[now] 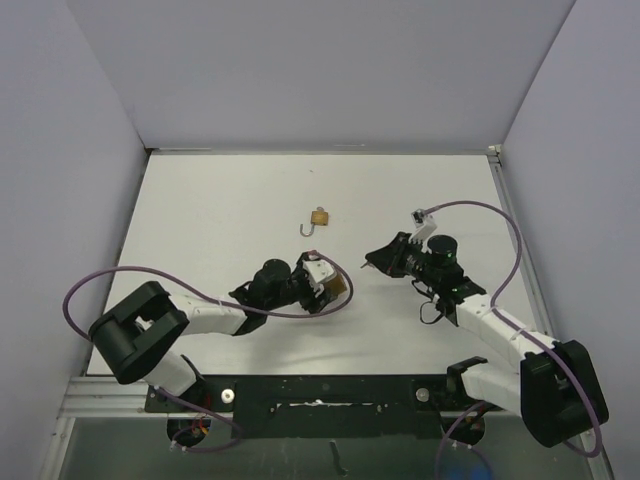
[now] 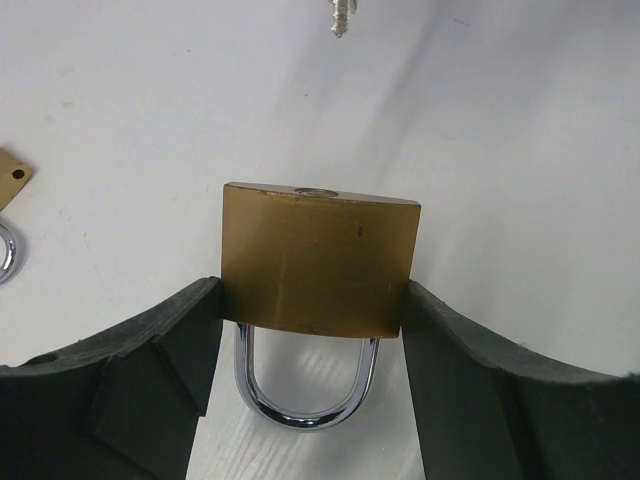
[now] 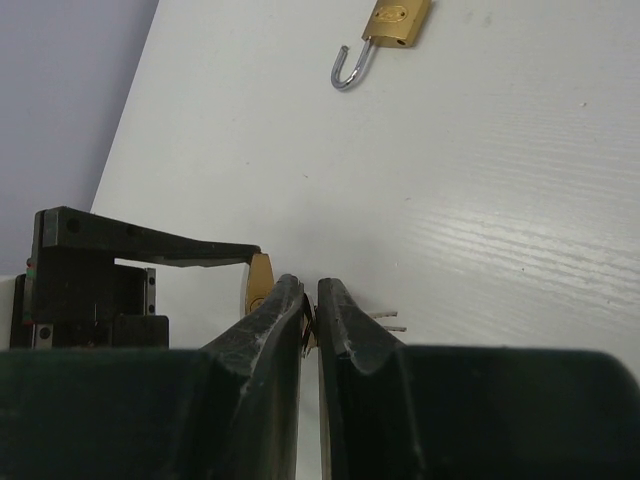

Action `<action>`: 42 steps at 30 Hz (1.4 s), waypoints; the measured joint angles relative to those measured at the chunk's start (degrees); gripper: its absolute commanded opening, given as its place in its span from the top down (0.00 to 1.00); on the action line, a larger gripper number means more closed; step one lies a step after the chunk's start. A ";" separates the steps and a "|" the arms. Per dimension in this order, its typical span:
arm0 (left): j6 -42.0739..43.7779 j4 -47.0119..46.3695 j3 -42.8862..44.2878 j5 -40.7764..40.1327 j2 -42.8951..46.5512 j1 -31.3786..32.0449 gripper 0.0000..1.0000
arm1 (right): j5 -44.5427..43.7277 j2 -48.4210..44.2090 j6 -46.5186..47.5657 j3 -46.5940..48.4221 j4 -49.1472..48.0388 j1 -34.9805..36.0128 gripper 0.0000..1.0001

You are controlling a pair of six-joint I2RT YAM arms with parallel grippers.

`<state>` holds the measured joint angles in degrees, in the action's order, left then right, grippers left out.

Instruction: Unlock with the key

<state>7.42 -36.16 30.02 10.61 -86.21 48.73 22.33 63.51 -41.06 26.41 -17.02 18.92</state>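
Note:
My left gripper (image 1: 322,287) is shut on a brass padlock (image 1: 338,288), its keyhole end facing the right arm. In the left wrist view the padlock's body (image 2: 318,265) sits clamped between both fingers (image 2: 160,350), with the chrome shackle (image 2: 305,400) closed and pointing toward the camera. My right gripper (image 1: 380,260) is shut on the key (image 3: 314,322). The key's silver tip (image 2: 340,15) hangs a short way in front of the keyhole, apart from it. From the right wrist the held padlock (image 3: 258,282) shows just left of the fingertips.
A second brass padlock (image 1: 318,217) with its shackle open lies on the white table (image 1: 220,220) behind the grippers; it also shows in the right wrist view (image 3: 395,22) and at the left edge of the left wrist view (image 2: 8,185). Grey walls enclose the table.

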 measured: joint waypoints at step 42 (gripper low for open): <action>1.75 -18.14 -5.35 1.05 -2.62 -0.02 1.00 | -12.55 -0.52 -3.37 -2.14 -6.97 12.81 1.00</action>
<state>9.17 -54.30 24.67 11.66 -88.84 48.71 9.78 62.98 -44.42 24.27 -23.99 31.73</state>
